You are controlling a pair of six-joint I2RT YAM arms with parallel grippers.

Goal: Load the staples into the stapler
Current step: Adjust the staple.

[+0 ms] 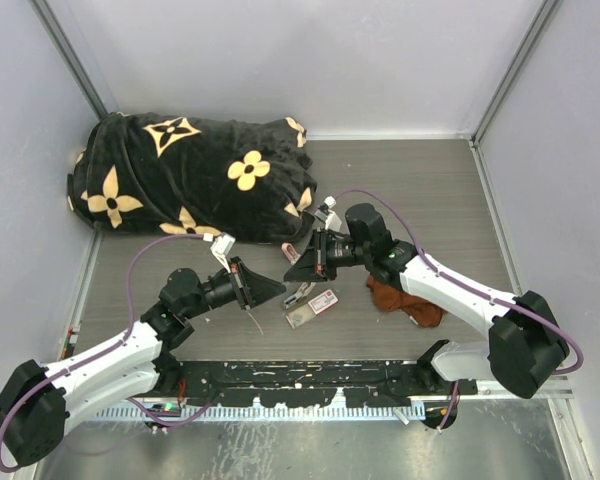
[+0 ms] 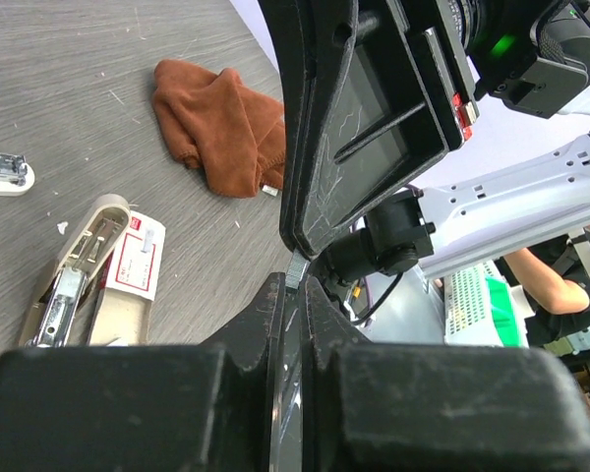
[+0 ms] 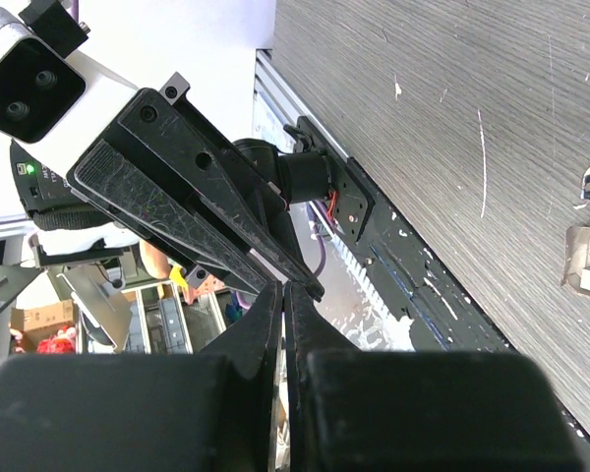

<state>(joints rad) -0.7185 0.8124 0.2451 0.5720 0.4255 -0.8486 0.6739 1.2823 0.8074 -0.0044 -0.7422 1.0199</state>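
Note:
The pale pink and white stapler (image 1: 298,294) lies open on the table, its metal inner part showing in the left wrist view (image 2: 77,267). The small white staple box with a red label (image 1: 321,302) lies beside it, on its grey tray (image 2: 118,317). My left gripper (image 1: 280,287) is shut on a thin silvery strip of staples (image 2: 297,267) that sticks out of its tips (image 2: 297,283). My right gripper (image 1: 291,271) is shut (image 3: 283,291), tip to tip with the left one high above the stapler. The strip's far end meets the right gripper's tip.
A rust-brown cloth (image 1: 405,300) lies right of the box, under the right arm. A black blanket with yellow flowers (image 1: 195,180) fills the back left. A small pink-white piece (image 1: 290,252) lies behind the grippers. Grey walls close in the table's sides and back.

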